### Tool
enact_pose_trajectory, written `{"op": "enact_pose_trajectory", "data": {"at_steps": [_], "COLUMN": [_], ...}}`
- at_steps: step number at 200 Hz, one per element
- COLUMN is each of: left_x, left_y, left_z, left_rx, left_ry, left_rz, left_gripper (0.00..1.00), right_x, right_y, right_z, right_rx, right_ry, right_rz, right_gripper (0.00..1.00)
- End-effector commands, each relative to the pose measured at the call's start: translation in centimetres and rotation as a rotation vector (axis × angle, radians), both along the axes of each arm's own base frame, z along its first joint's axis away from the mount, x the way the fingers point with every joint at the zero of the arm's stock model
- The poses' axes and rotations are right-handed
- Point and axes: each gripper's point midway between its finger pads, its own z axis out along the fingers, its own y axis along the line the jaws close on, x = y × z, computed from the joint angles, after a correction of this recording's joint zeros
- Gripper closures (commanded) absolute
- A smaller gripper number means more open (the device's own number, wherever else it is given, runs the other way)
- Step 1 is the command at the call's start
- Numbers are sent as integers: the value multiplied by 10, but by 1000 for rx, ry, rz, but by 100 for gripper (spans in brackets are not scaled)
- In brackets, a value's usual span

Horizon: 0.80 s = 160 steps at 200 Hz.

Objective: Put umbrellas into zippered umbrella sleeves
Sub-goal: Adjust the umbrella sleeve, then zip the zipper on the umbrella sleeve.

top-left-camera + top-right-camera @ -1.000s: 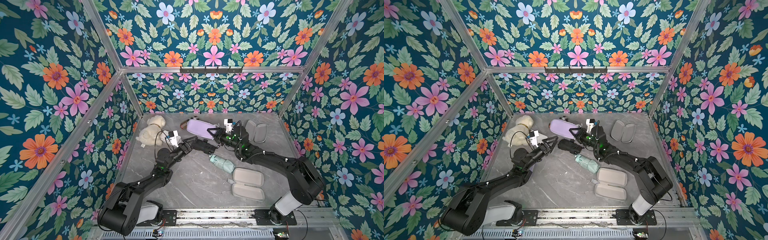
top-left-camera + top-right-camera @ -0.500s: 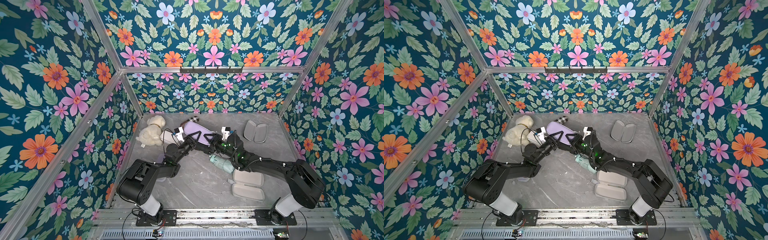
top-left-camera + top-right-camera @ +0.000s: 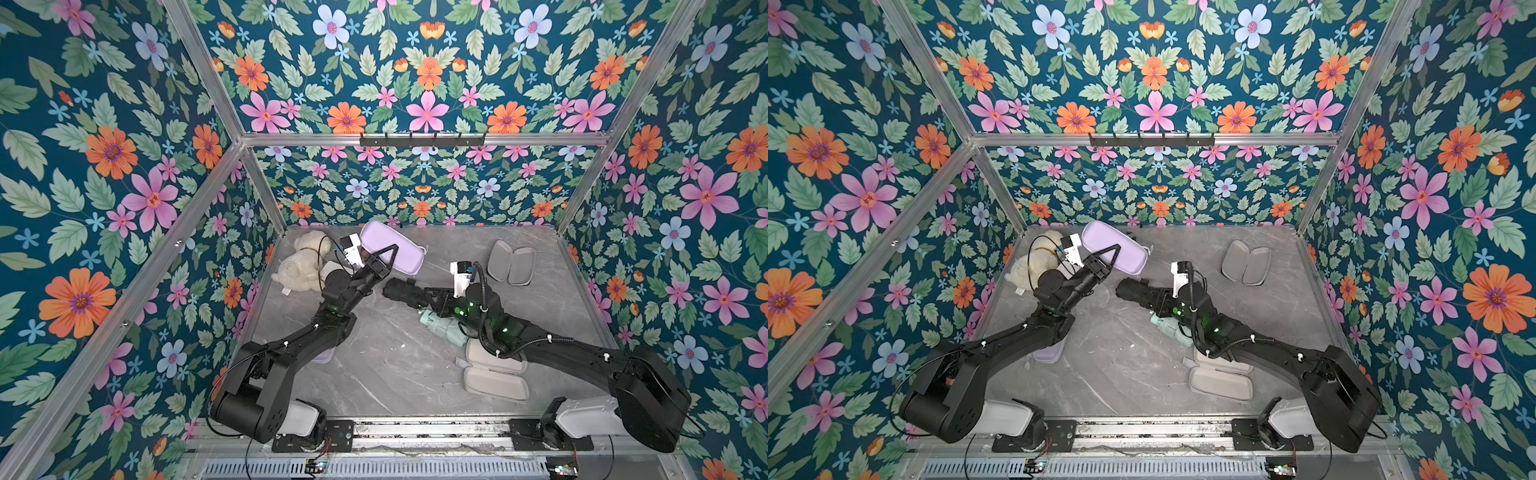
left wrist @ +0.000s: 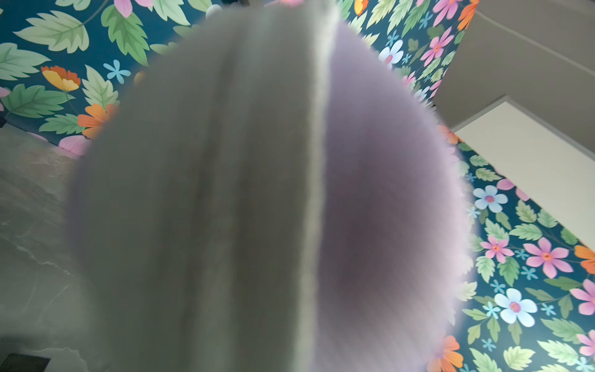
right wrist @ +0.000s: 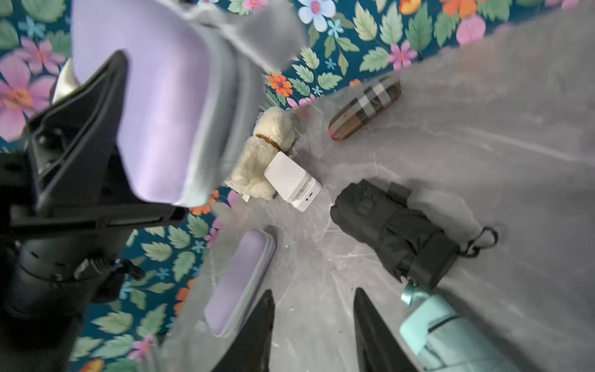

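My left gripper (image 3: pixel 386 257) is shut on the edge of a lavender zippered umbrella sleeve (image 3: pixel 390 251), holding it tilted up off the table near the back wall. In the left wrist view that sleeve (image 4: pixel 370 193) is a blur filling the frame and hides the jaws. My right gripper (image 5: pixel 314 293) is open over bare table. The black umbrella (image 5: pixel 392 235) lies just beside it, untouched. The mint green umbrella (image 3: pixel 442 328) lies under my right wrist. A second lavender sleeve (image 5: pixel 238 283) lies shut beneath my left arm.
Two sleeves lie open, grey lining up: one at the front right (image 3: pixel 494 370), one at the back right (image 3: pixel 509 262). A cream plush toy (image 3: pixel 301 262), a white box (image 5: pixel 291 180) and a tan plaid capsule (image 5: pixel 365 108) sit at the back left. Flowered walls enclose the table.
My left gripper moved in on the lavender sleeve, shut on it and lifted it. My right gripper let go of that sleeve and drew back beside the black umbrella.
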Motion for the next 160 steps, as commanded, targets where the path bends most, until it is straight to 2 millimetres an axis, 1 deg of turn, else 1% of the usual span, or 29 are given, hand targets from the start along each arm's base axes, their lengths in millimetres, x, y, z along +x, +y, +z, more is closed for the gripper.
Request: {"op": "enact_pose_trajectory", "data": {"at_steps": [1, 46, 89, 122, 145, 160], "left_x": [-2, -7, -8, -7, -7, -6], "left_y": [-2, -10, -15, -15, -15, -15], "left_z": [8, 11, 6, 7, 6, 4], "left_rx": [43, 39, 46, 42, 38, 41], "left_ry": [-45, -48, -34, -30, -18, -7], "left_rz": [7, -14, -22, -19, -20, -19], "left_gripper": [81, 81, 81, 81, 81, 81], "right_x": [12, 26, 34, 40, 42, 43], "right_y": [-1, 16, 27, 31, 30, 28], "right_z": [15, 22, 29, 30, 33, 34], "right_rx": [-273, -311, -298, -276, -264, -267], "right_ry": [-279, -363, -394, -393, -400, -405], "right_rz": [-28, -19, -22, -39, -57, -69], "right_gripper": [58, 59, 64, 76, 84, 92]}}
